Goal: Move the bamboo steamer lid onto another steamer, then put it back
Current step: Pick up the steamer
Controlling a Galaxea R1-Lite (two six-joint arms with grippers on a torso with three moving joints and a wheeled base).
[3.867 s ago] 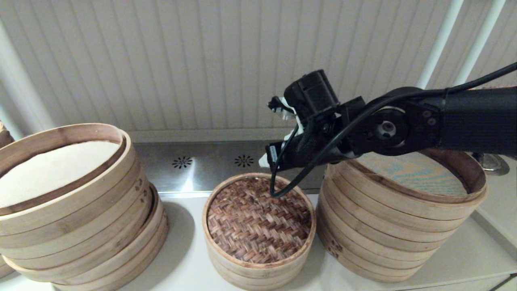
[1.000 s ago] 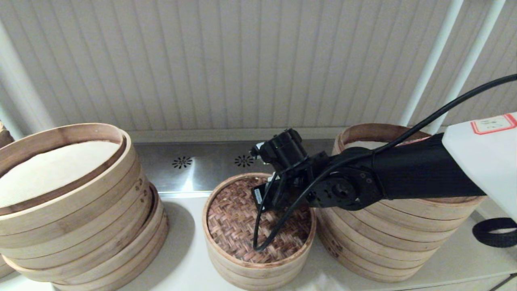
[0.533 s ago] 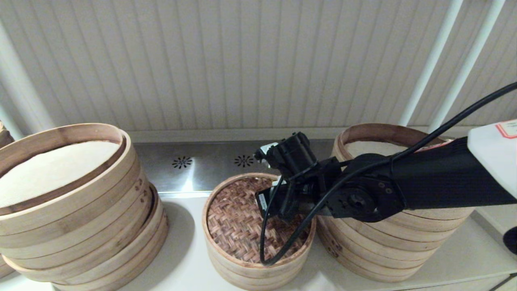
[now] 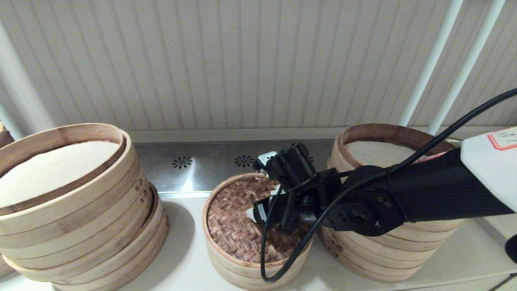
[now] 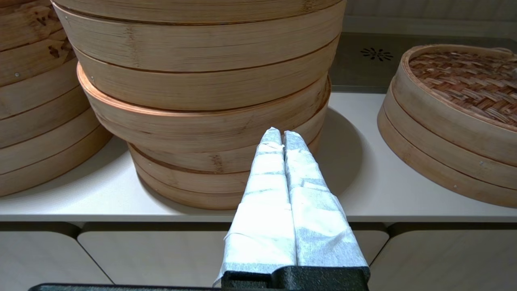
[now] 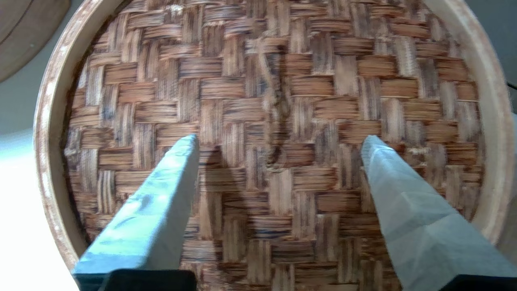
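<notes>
The bamboo steamer lid (image 4: 230, 218), dark woven top in a pale band, lies on a low bamboo basket (image 4: 250, 270) at the counter's middle; the lid hides that basket's inside. No uncovered small cloth-lined steamer is in view. My right gripper (image 4: 264, 212) hangs just over the lid, pointing down. In the right wrist view the right gripper (image 6: 279, 139) is open, its fingers astride a twisted cord (image 6: 274, 101) at the middle of the lid (image 6: 323, 72), with nothing between them. My left gripper (image 5: 282, 133) is parked shut at the counter's front edge, and the lid (image 5: 464, 81) shows off to one side.
A tall stack of bamboo tiers (image 4: 72, 202) stands left of the lid and another tall stack (image 4: 404, 242) right of it, close under my right arm. A steel strip with vent holes (image 4: 202, 161) runs behind, below the panelled wall. The left tall stack (image 5: 202, 81) is right before my left gripper.
My right arm has come down and forward from above the lid's far side. Its gripper is now lower and over the lid's middle. The lid and the left arm have not moved.
</notes>
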